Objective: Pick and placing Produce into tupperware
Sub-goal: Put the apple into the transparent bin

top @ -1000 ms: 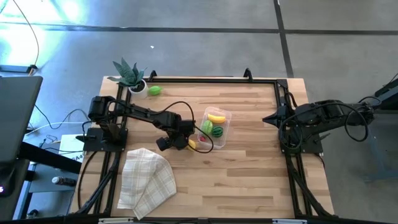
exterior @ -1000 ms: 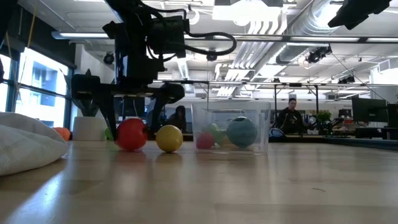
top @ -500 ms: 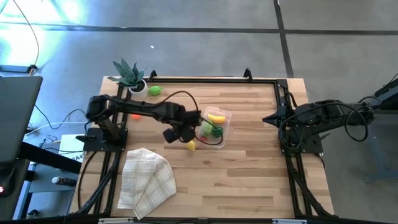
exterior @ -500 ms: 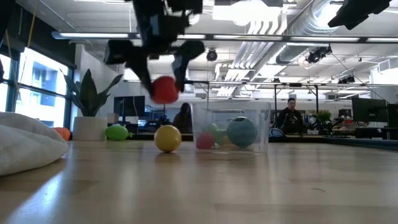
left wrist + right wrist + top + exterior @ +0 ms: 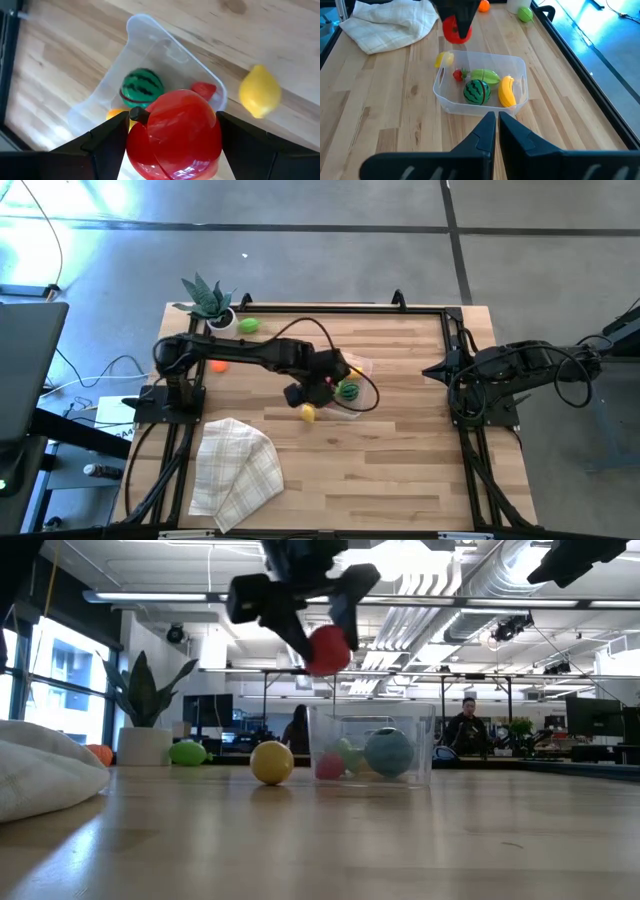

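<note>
My left gripper [image 5: 172, 142], clamped on the red apple [image 5: 327, 648], hangs above the tupperware [image 5: 358, 366], seemingly over its 9 o'clock rim, while my right gripper [image 5: 497, 120] waits shut at 3 o'clock.

Clear tupperware [image 5: 480, 85] holds watermelon [image 5: 476, 92], banana [image 5: 507, 92]; red apple [image 5: 175, 135] hangs above; lemon [image 5: 259, 91] beside.

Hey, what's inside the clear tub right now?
The tupperware holds a watermelon, a banana, a light green piece and a small red piece. The left gripper holds a red fruit above it; nothing looks hidden.
</note>
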`<action>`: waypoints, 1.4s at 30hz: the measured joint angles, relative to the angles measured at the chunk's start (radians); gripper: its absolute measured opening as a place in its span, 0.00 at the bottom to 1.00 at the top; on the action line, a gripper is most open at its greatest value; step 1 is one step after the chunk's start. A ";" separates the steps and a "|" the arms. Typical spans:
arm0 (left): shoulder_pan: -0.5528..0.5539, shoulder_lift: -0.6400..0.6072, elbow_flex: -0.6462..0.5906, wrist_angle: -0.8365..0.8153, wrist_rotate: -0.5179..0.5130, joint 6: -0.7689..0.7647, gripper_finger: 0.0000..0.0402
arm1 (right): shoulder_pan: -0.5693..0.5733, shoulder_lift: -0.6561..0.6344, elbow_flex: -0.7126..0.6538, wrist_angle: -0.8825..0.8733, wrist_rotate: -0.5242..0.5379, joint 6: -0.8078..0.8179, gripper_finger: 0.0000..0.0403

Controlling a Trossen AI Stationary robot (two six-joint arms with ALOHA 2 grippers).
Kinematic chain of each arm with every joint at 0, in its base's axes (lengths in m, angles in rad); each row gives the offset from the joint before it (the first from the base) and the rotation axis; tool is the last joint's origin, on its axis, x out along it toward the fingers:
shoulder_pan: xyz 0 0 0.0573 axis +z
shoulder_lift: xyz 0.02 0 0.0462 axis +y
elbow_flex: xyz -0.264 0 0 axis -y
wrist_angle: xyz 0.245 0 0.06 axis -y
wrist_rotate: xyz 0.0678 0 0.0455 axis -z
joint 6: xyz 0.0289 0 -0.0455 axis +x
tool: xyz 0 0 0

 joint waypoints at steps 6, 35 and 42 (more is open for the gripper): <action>-0.006 0.089 0.110 0.000 0.048 0.054 0.69 | 0.000 0.000 0.000 0.000 0.000 0.000 0.03; 0.022 0.301 0.186 -0.004 0.111 0.108 0.67 | 0.000 0.000 0.000 0.000 0.000 0.000 0.03; 0.022 0.314 0.186 -0.011 0.115 0.108 0.68 | 0.000 0.000 0.000 0.000 0.000 0.000 0.03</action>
